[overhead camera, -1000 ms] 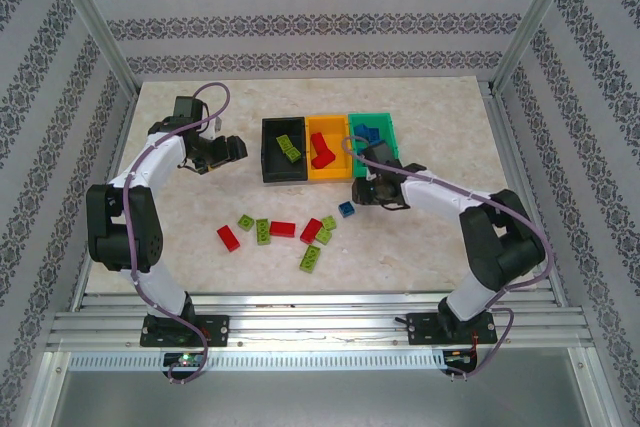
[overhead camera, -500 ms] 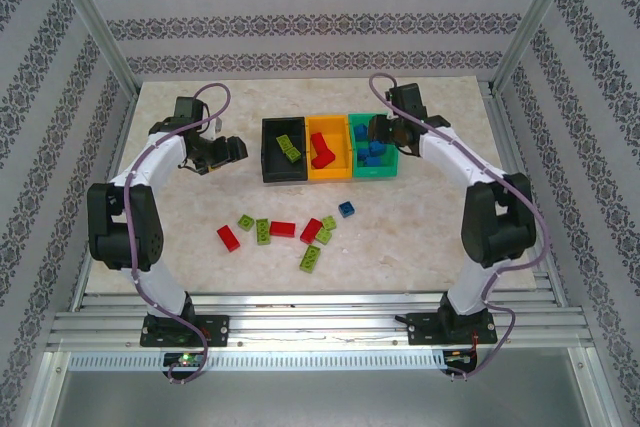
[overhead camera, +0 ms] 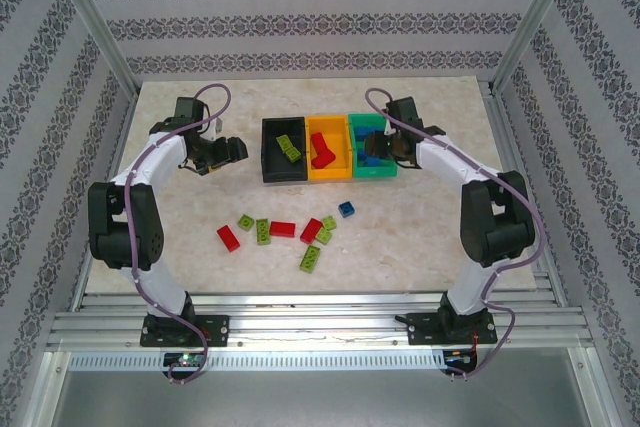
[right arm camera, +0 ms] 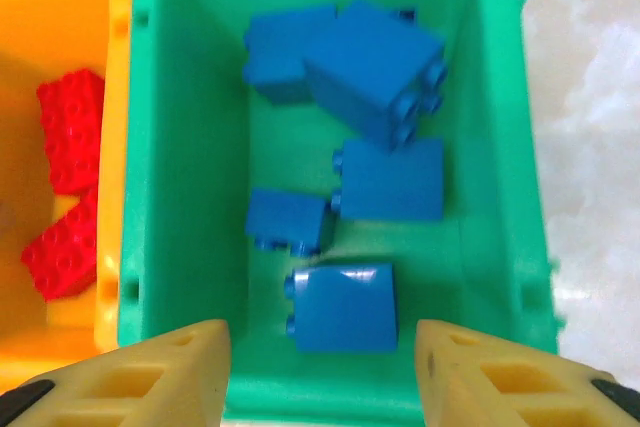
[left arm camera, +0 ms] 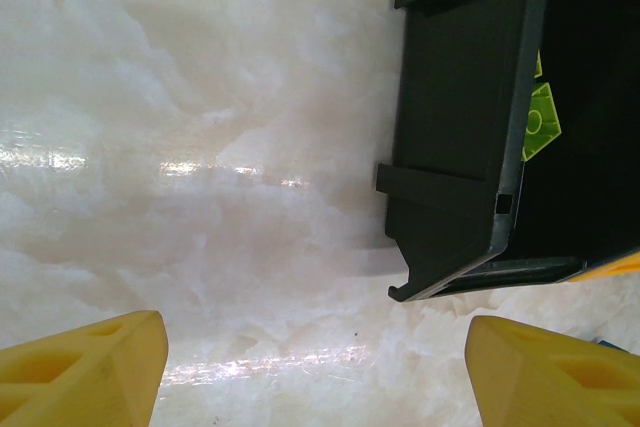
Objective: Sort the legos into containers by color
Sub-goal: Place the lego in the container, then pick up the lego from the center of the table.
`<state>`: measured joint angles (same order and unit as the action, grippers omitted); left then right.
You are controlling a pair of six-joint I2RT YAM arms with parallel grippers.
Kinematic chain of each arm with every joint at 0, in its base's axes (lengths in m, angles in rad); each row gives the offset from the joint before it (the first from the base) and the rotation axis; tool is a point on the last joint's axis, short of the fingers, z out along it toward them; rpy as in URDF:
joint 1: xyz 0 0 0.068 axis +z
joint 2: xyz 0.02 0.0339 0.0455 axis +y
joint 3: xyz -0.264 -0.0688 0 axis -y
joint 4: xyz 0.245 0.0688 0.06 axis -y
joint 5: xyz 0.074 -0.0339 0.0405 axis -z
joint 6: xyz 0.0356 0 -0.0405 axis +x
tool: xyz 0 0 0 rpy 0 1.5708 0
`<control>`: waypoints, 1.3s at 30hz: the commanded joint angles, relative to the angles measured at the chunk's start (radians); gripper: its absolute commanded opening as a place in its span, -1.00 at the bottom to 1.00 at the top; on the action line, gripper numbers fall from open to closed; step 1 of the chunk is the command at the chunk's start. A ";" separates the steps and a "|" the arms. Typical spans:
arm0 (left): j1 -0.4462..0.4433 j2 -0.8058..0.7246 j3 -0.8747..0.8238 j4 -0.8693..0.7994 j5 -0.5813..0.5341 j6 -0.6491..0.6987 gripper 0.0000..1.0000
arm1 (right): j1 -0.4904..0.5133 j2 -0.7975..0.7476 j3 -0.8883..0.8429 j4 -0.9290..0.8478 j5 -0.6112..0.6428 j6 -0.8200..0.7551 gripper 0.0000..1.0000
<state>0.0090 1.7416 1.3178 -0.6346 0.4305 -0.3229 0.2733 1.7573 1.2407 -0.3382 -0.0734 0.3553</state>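
marble-look tabletop point(overhead camera: 180, 237) inside patterned walls point(overhead camera: 300, 22), both my jaws released and empty.
my right gripper point(right arm camera: 320, 347) hangs over the green bin point(right arm camera: 190, 247), where blue bricks point(right arm camera: 375, 67) lie; red bricks point(right arm camera: 70, 127) are in the orange bin point(right arm camera: 60, 37), which is cut off at the edge. my left gripper point(left arm camera: 315, 357) sits beside the black bin point(left arm camera: 450, 97), its lime brick point(left arm camera: 540, 122) half hidden by the wall. loose bricks point(overhead camera: 282, 229), red, lime and blue, lie nearer my bases.

I record the left arm point(overhead camera: 150, 160) and right arm point(overhead camera: 450, 159), lower left and lower right of the overhead frame: white links, black joints. Grey-purple cables point(overhead camera: 213, 87) run along each. The fingers point(left arm camera: 90, 362) are yellow with hollow recesses.
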 commanded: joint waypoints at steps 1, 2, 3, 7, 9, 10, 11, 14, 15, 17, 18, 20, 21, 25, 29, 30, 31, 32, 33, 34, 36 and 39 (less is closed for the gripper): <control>0.014 0.015 0.027 0.018 0.021 -0.004 0.57 | 0.024 -0.093 -0.068 0.010 -0.021 -0.010 0.05; 0.014 0.015 0.026 0.016 0.017 -0.003 0.57 | 0.033 -0.114 -0.093 0.014 -0.019 -0.012 0.05; 0.014 0.013 0.026 0.014 0.014 -0.004 0.57 | 0.040 -0.131 -0.114 0.019 -0.017 -0.010 0.06; 0.014 0.009 0.023 0.030 0.035 -0.012 0.58 | 0.084 -0.175 -0.197 0.051 -0.032 0.006 0.06; 0.014 0.008 0.018 0.027 0.029 -0.011 0.59 | 0.116 -0.187 -0.227 0.054 -0.019 0.005 0.06; 0.014 0.009 0.017 0.022 0.024 -0.009 0.60 | 0.133 -0.196 -0.240 0.054 -0.013 0.006 0.06; 0.014 0.008 0.018 0.021 0.024 -0.010 0.60 | 0.147 -0.201 -0.248 0.054 -0.010 0.012 0.06; 0.014 0.005 0.021 0.026 0.037 -0.011 0.65 | 0.182 -0.212 -0.274 0.061 -0.013 0.033 0.07; 0.014 0.005 0.017 0.026 0.036 -0.011 0.66 | 0.194 -0.216 -0.281 0.061 -0.008 0.037 0.07; 0.015 0.003 0.017 0.023 0.033 -0.009 0.66 | 0.217 -0.219 -0.295 0.064 -0.001 0.048 0.07; 0.014 0.001 0.017 0.024 0.035 -0.010 0.66 | 0.224 -0.218 -0.298 0.064 0.000 0.050 0.07; 0.014 0.001 0.016 0.033 0.049 -0.014 0.66 | 0.238 -0.215 -0.304 0.061 -0.005 0.057 0.08; 0.014 0.001 0.013 0.034 0.051 -0.016 0.66 | 0.247 -0.216 -0.308 0.061 -0.006 0.059 0.07; 0.014 0.006 0.015 0.030 0.048 -0.014 0.66 | 0.276 -0.200 -0.325 0.070 0.003 0.072 0.08; 0.014 0.010 0.015 0.033 0.063 -0.016 0.68 | 0.295 -0.169 -0.318 0.065 0.003 0.070 0.09; 0.014 0.009 0.015 0.030 0.063 -0.013 0.69 | 0.298 -0.163 -0.317 0.067 0.002 0.069 0.09; 0.015 0.010 0.017 0.027 0.061 -0.011 0.70 | 0.301 -0.151 -0.312 0.067 0.001 0.070 0.09; 0.014 0.009 0.018 0.027 0.063 -0.011 0.72 | 0.303 -0.138 -0.306 0.064 -0.002 0.070 0.09; 0.014 0.009 0.020 0.029 0.064 -0.011 0.75 | 0.306 -0.127 -0.298 0.058 -0.005 0.066 0.09; 0.014 0.009 0.020 0.030 0.068 -0.011 0.78 | 0.312 -0.115 -0.291 0.047 0.000 0.059 0.09; 0.014 0.009 0.017 0.027 0.067 -0.009 0.80 | 0.323 -0.103 -0.289 0.031 0.029 0.051 0.09; 0.014 0.009 0.021 0.025 0.065 -0.009 0.81 | 0.325 -0.076 -0.293 0.023 0.046 0.045 0.09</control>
<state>0.0090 1.7439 1.3178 -0.6304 0.4793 -0.3260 0.5873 1.6615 0.9276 -0.2878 -0.0666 0.4145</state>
